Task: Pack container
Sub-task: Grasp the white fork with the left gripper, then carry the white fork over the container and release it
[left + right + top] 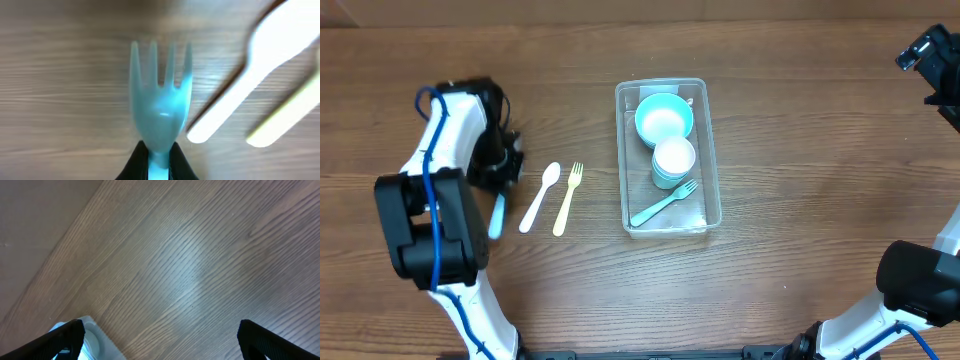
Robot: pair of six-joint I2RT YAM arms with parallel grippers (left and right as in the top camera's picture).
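Where the left wrist camera looked down its own arm, the left fingers point(136, 165) were clenched on the handle of a blue fork point(160, 107), one dark tip on each side of the stem. The fork's four tines pointed away from the camera over the wood grain of the desk point(800, 150). That view was blurred, so whether the fork touched the wood or hung just above it could not be told.

Just beside the held fork, toward the middle of the desk, lay a white spoon point(539, 197), and close on its far side a yellow fork point(568, 198). The two lay nearly parallel, apart from each other, with their heads toward the far edge.

Beyond them, near the centre of the desk, stood the container point(618, 160), clear and upright, its long side running away from the robot. Inside it, at the near end, a teal fork point(663, 205) lay slantwise on the floor of the tub. Past that sat a smaller pale bowl point(673, 160), and at the far end a blue bowl point(664, 118), its rim overlapped by the pale one as seen from above.

Farthest off, at the far right corner, the right arm hung well apart from the container. The right fingers point(280, 340) were released, spread wide at the two lower corners of their own view, with bare wood and a corner of the container between them.
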